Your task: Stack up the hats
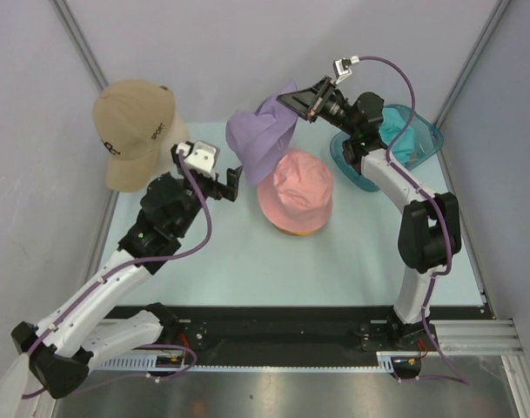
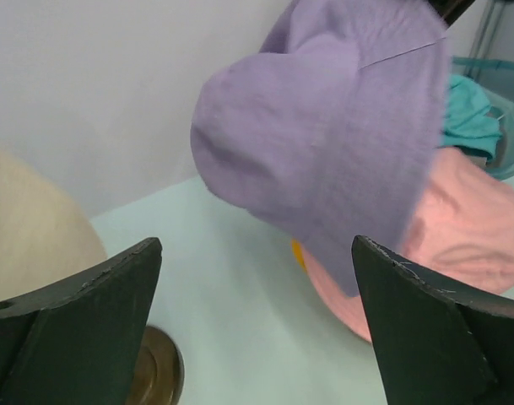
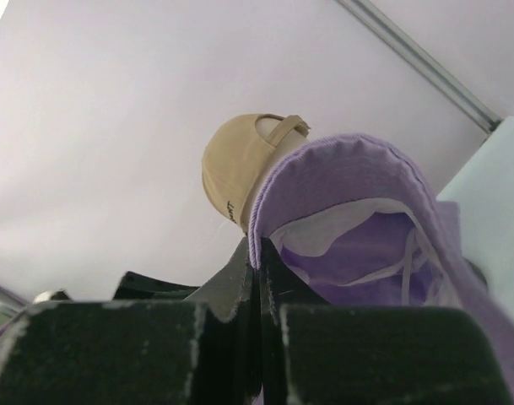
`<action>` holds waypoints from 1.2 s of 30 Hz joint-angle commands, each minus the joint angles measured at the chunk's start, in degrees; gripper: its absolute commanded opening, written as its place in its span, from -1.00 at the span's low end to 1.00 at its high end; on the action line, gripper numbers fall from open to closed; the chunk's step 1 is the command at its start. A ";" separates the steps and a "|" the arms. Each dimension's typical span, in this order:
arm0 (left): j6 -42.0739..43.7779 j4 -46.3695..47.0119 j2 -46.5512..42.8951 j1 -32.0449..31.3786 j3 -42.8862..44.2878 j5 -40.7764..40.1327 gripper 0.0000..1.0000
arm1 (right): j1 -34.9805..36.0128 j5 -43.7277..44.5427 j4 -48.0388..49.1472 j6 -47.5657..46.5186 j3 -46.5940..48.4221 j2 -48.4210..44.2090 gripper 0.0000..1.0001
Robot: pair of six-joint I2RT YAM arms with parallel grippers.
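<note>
A lilac hat (image 1: 263,139) hangs in the air above the table, its brim pinched by my right gripper (image 1: 288,102), which is shut on it. In the right wrist view the jaws (image 3: 258,253) close on the lilac hat's (image 3: 358,177) corded brim edge. Below and to its right, a pink hat (image 1: 295,192) sits on a yellow-orange hat (image 1: 286,231), of which only an edge shows. My left gripper (image 1: 236,185) stands open just left of the hanging lilac hat (image 2: 324,126), with nothing between its fingers (image 2: 113,287). A teal hat (image 1: 404,139) lies in the tub.
A tan cap (image 1: 130,131) sits on a mannequin head at the back left, its brown base (image 2: 155,371) close to my left gripper. The clear teal tub (image 1: 430,138) stands at the back right beside my right arm. Grey walls close in three sides.
</note>
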 commanded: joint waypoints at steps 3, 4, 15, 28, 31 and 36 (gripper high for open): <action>-8.85 -8.89 -4.79 1.51 -3.80 -3.88 1.00 | 0.26 -1.67 10.04 1.85 0.44 1.07 -1.00; -9.12 -9.42 -6.19 1.68 -3.98 -3.62 0.99 | 0.35 -1.41 10.39 1.68 -2.01 0.11 -1.00; -17.29 -13.03 -12.00 1.68 -5.30 -3.61 1.00 | -0.44 1.40 -9.44 -4.38 -15.46 -16.85 -1.00; -18.17 -15.84 -0.94 1.59 9.10 3.41 1.00 | -3.51 12.74 -23.10 -6.41 -34.54 -34.35 -1.00; -19.40 -15.49 2.23 1.68 11.74 5.70 1.00 | -5.09 13.97 -20.81 -7.11 -40.16 -34.80 -1.00; -20.72 -13.91 3.82 1.68 13.07 7.72 0.99 | -8.34 13.80 -12.99 -5.36 -46.67 -34.80 -1.00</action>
